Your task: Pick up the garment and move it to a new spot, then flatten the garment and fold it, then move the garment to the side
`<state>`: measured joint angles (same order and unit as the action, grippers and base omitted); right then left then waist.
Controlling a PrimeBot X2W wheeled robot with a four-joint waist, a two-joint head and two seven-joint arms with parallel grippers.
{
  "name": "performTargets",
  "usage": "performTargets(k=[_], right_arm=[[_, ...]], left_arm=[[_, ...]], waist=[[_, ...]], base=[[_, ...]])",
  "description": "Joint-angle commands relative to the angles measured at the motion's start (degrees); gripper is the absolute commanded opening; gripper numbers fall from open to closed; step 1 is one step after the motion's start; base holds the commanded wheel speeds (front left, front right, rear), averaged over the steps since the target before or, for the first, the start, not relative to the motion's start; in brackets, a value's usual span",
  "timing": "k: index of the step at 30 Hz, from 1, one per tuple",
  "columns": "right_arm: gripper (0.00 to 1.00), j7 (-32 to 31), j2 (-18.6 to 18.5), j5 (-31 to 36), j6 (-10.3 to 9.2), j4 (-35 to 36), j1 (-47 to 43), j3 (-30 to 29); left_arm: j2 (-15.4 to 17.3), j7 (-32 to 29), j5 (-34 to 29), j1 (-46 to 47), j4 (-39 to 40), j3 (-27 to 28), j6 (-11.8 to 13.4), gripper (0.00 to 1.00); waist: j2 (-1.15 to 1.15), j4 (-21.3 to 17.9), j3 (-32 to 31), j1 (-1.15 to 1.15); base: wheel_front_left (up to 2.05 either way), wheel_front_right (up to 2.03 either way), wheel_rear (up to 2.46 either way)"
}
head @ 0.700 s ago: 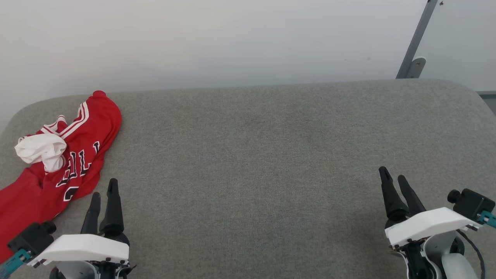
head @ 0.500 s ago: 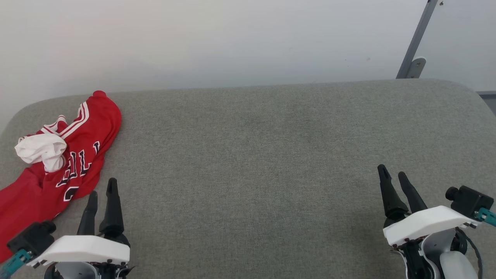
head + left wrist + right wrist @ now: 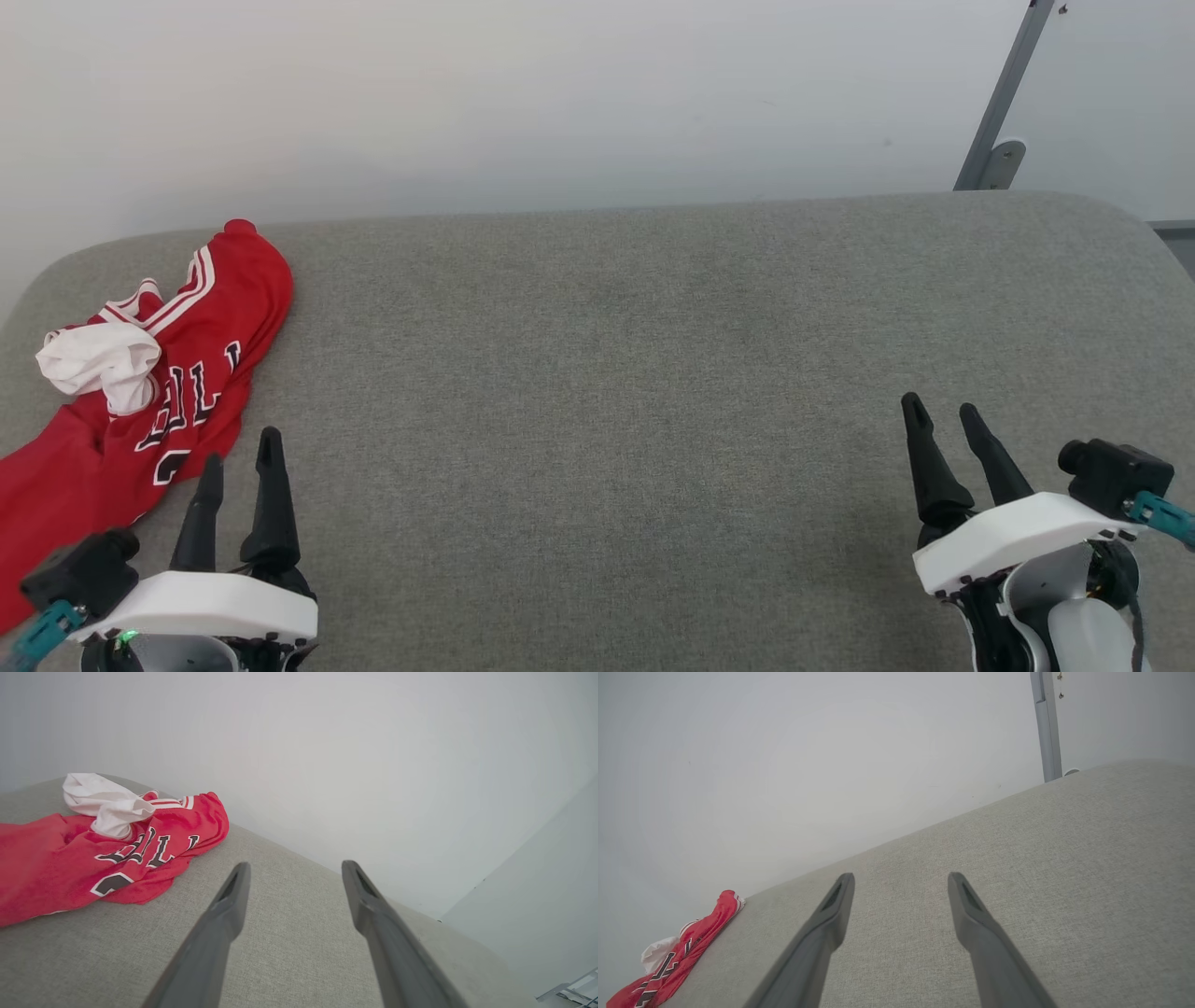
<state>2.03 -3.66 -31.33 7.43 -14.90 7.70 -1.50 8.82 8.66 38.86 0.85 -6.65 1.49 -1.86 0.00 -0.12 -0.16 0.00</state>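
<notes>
The left gripper (image 3: 241, 446) and right gripper (image 3: 937, 403) hovered low over the grey padded surface (image 3: 607, 373), each with its two dark fingers spread and nothing between them. Over the preceding moment the fingers of both had stayed wide open, and the right gripper had edged slightly toward the middle; neither had touched cloth. The garment (image 3: 187, 373), a red jersey, lay crumpled and unmoved at the far left end of the surface, close against the pale wall (image 3: 560, 93), with a bunched white sleeve (image 3: 98, 359) on top of it. The left gripper sat just beside its near edge; the right was well apart from it, on the opposite side. The open fingers read as readiness for a first grasp, with the pick-up not yet begun and the flattening, folding and moving aside all still to come.

Much of the jersey stayed unclear. Its lower part ran off the left edge of the head view and of the left wrist view, so its full extent could not be judged. The black chest letters (image 3: 154, 847) were broken by folds and only partly legible, and the second sleeve was buried somewhere in the heap.
</notes>
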Motion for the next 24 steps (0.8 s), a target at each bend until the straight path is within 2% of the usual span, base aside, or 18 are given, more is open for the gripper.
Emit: performTargets(k=[1, 24], right_arm=[[1.0, 0.36, -0.14, 1.82, 0.08, 0.79, 1.39, 0.19], [1.0, 2.08, -0.08, 13.46, 0.09, 1.35, 1.43, 0.83]], left_arm=[[0.46, 0.72, -1.63, -0.27, 0.8, -0.15, -0.24, 1.0], [1.76, 3.7, -12.11, -1.19, 1.07, -1.92, -0.29, 1.0]], waist=[[0.0, -0.01, 0.0, 0.0], [0.0, -0.01, -0.08, 0.0]], base=[[0.0, 0.0, 0.0], [0.0, 0.0, 0.0]])
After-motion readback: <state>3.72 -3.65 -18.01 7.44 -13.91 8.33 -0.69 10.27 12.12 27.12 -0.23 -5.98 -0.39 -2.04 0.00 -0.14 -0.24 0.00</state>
